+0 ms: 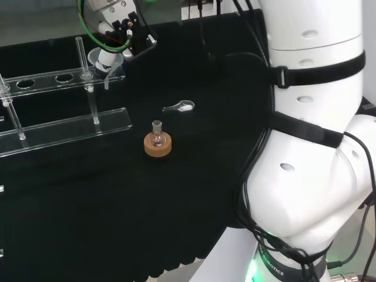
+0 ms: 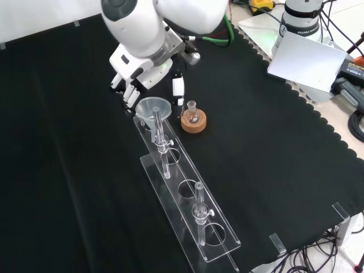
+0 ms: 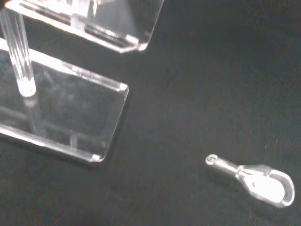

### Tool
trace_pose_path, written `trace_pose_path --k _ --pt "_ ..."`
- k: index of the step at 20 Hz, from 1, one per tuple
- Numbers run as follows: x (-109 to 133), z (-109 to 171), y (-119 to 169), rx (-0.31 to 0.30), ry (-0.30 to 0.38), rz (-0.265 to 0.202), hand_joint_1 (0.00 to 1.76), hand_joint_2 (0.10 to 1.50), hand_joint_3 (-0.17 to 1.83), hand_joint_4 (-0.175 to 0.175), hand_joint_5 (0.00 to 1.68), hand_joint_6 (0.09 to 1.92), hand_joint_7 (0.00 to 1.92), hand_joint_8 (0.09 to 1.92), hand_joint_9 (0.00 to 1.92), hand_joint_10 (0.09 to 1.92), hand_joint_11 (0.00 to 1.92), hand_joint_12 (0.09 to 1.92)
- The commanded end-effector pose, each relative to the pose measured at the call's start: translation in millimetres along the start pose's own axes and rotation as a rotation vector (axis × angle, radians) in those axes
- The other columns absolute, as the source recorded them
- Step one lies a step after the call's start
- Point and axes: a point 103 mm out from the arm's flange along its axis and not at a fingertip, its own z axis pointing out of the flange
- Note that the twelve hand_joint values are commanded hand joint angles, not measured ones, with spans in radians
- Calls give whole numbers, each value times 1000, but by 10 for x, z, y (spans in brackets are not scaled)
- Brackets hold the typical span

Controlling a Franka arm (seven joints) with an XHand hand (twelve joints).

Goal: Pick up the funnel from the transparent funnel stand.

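Black cloth [image 2: 68,142] under clear conical funnel [image 2: 152,106] (hand [image 2: 133,85] beside).

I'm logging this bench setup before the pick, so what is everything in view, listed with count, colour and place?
Funnel: one, clear, seated in the end hole of the stand, right by the hand.
Funnel stand: one, transparent, two tiers on clear posts with a row of round holes, running from the front view's middle down toward its lower right.
Small flask: one, clear glass, upright on the cork ring.
Cork ring: one, tan, on the cloth right of the stand in the head view.
Small clear piece: one, lying on the cloth beyond the flask; what it is I cannot tell.
Cloth: one, black, covering the bench.
Arm: one, white.
Hand: one, black and white, at the funnel's rim.
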Motion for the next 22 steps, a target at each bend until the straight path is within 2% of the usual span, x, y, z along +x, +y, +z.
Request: trace_pose_path --k 1,12,22 --pt "28 -312 -125 -102 -54 13 738 768 496 -32 848 751 924 711 1156 464 376 1421" --pt "-39 -866 -625 2 -133 49 733 736 572 -36 784 806 893 727 1148 452 415 1396" --pt "-31 -981 -1130 14 -128 109 725 726 600 -46 735 832 867 745 1135 468 546 1304"
